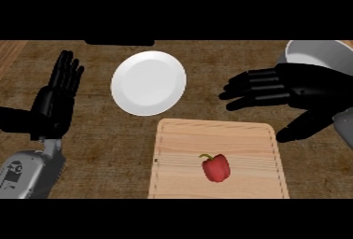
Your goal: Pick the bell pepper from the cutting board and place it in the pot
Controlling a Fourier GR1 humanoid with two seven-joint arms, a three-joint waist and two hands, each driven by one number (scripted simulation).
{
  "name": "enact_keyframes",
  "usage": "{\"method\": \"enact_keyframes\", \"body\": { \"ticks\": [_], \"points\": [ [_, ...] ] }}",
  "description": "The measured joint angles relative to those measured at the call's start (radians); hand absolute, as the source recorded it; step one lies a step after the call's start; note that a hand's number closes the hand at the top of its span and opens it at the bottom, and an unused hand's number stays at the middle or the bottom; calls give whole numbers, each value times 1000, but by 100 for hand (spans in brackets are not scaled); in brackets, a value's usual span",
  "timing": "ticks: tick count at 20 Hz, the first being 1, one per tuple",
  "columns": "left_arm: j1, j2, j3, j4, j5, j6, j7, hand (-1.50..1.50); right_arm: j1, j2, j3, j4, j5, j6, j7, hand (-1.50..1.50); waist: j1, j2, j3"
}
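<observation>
seemingly the reach step: the right robot hand (309, 89), wide and empty, must move toward seven o'clock onto the bell pepper (216, 169).

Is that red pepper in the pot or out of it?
Out. The bell pepper lies on the cutting board, well apart from the pot at the view's upper right.

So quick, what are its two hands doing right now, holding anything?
Left hand: open, fingers up, holding nothing.
Right hand: open, holding nothing; the red bell pepper lies on the cutting board.
</observation>
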State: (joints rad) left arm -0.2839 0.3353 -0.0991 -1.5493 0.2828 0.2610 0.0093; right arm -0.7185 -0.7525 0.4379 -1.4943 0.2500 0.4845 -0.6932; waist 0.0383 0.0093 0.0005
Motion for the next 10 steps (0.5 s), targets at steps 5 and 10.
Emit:
{"method": "enact_keyframes", "body": {
  "ticks": [5,10],
  "points": [
    [-11,4,27,28,2,-5,5,0,-37,-18,112,-65,134,-4,32,-150,-20,-6,-1],
    [18,2,44,19,-2,-21,-7,0,-31,11,174,-134,220,34,114,-150,-29,-10,-1]
  ]
}}
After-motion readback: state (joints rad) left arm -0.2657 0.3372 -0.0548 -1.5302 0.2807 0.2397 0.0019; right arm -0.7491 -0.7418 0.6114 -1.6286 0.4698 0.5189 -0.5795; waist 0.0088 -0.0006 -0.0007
